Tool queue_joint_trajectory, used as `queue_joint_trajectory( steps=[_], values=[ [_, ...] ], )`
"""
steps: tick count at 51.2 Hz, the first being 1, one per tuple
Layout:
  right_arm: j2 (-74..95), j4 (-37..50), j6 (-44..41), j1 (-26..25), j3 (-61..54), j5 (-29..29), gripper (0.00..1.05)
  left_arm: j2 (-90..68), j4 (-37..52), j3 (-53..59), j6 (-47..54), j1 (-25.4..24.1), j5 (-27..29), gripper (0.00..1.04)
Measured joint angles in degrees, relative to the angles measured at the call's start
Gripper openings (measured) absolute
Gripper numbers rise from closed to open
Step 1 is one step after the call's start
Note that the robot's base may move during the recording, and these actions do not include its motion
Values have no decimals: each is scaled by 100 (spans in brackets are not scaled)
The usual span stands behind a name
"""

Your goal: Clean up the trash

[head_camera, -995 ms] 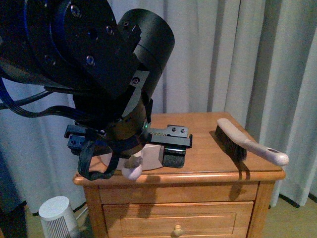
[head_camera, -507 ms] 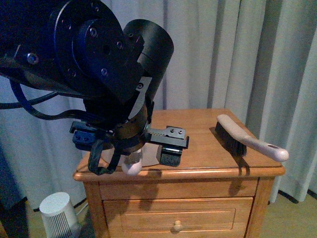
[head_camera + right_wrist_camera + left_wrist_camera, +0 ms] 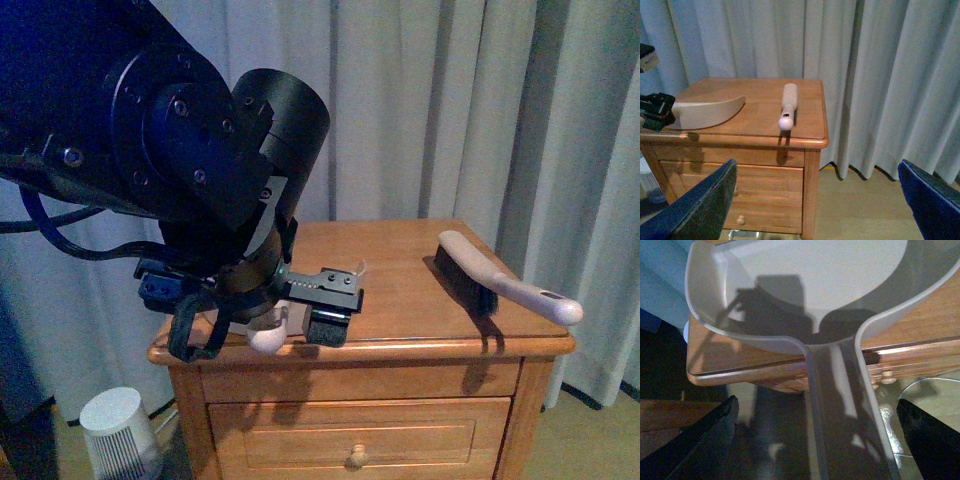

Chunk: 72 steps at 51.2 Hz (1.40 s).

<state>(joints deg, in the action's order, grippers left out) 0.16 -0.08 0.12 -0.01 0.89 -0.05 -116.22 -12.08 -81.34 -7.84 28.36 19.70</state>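
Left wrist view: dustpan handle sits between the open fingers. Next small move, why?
Probably shut the left end effector on the dustpan handle: it runs between the open fingers, neither touching it, and the dustpan lies on the nightstand.

**Item: trash, status unconfirmed**

From my station I cannot make out the trash in the front view or in either wrist view. Its look, condition, pose and resting place cannot be told from here.
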Motion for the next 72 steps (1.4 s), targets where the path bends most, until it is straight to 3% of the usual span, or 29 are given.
queue_joint_trajectory(
  steps=[26, 46, 65, 72],
  values=[
    [0, 0, 0, 0, 0, 0, 97, -160, 122, 4, 203, -70, -85, 97],
    [0, 0, 0, 0, 0, 0, 97, -160, 92, 4, 247, -79, -140, 30],
    [0, 0, 0, 2, 0, 0, 97, 15, 129, 4, 402, -229, -184, 29],
    [0, 0, 0, 0, 0, 0, 97, 564, 520, 83, 678, -295, -262, 29]
  ],
)
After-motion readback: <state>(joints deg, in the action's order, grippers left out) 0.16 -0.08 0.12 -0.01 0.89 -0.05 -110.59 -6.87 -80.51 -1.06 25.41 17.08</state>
